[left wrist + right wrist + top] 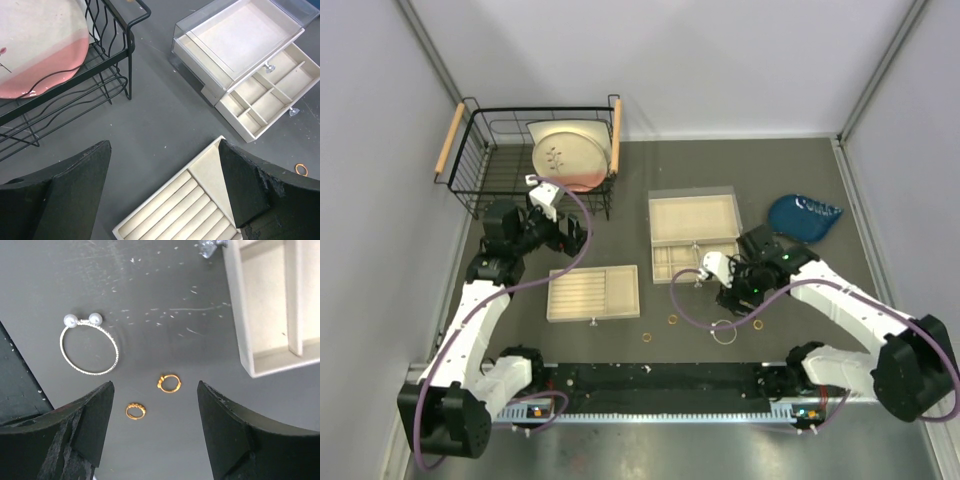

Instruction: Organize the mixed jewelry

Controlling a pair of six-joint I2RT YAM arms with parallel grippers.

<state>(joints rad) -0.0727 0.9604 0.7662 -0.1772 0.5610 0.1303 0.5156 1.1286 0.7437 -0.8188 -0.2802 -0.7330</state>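
Jewelry (135, 410) lies loose on the table (175, 290) near the box (265, 305); two gold rings (169, 383) sit between the right gripper's (155, 405) spread jaws, likely set for a pinch. Left gripper (164, 150) hangs spread near the tray (175, 210).

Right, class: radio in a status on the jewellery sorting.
Left gripper open, empty, above beige ridged tray. Right gripper open over two small gold rings, neither held. Thin silver hoop with pearls lies beside; nothing blocking.
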